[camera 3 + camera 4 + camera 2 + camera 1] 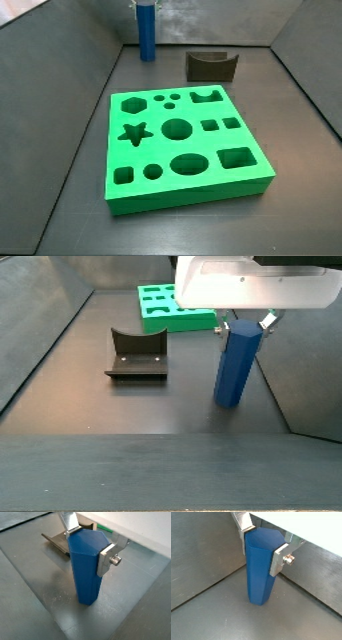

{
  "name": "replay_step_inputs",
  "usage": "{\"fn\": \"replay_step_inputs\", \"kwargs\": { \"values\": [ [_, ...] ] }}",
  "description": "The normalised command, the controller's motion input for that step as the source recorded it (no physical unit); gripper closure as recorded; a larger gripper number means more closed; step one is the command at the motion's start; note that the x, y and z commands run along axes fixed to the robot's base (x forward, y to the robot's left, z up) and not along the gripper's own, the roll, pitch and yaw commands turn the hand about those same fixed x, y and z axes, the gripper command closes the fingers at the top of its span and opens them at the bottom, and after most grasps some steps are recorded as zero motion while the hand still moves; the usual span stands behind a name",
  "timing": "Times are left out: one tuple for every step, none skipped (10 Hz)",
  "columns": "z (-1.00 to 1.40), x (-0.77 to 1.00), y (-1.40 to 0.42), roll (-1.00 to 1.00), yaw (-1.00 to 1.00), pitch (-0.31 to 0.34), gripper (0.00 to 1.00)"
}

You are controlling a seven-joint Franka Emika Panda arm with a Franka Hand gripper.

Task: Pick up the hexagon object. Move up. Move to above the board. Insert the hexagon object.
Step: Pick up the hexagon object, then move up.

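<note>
- Gripper set at the top of the hexagon object, jaws narrowed onto it, one silver finger flat against an upper facet and the opposite finger against the far side.
- Same grasp seen in both wrist views: gripper clamped round the upper end of the blue peg, a small round bolt showing on the nearer finger plate.
- In a side view, gripper hanging under a white housing, closed on the top of the upright hexagon object.
- Peg standing upright, lower end meeting the dark grey floor; whether resting on it or just clear of it not certain, though a shadow gathers right at the base.
- In a side view, hexagon object near the back left corner of the enclosure, upper end and gripper cut off by the frame edge.
- Fixture, dark and L-shaped, on the floor near the peg, apart from it; also seen behind the peg in a wrist view and beside it in a side view.
- Board, bright green with many cut-out holes, lying flat on the floor well apart from the peg, nothing in its holes; far end seen beyond the fixture in a side view.
</note>
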Motion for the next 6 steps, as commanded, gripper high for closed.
{"fn": "replay_step_inputs", "kwargs": {
  "values": [
    [0.00,0.00,0.00,0.00,0.00,0.000,1.00],
    [0.83,0.00,0.00,0.00,0.00,0.000,1.00],
    [0.80,-0.03,0.02,0.00,-0.01,0.021,1.00],
    [0.70,-0.04,0.02,0.01,-0.02,0.043,1.00],
    [0.57,-0.03,0.02,0.03,-0.02,0.053,1.00],
    [0.43,-0.02,0.02,0.04,-0.02,0.065,1.00]
  ]
}}
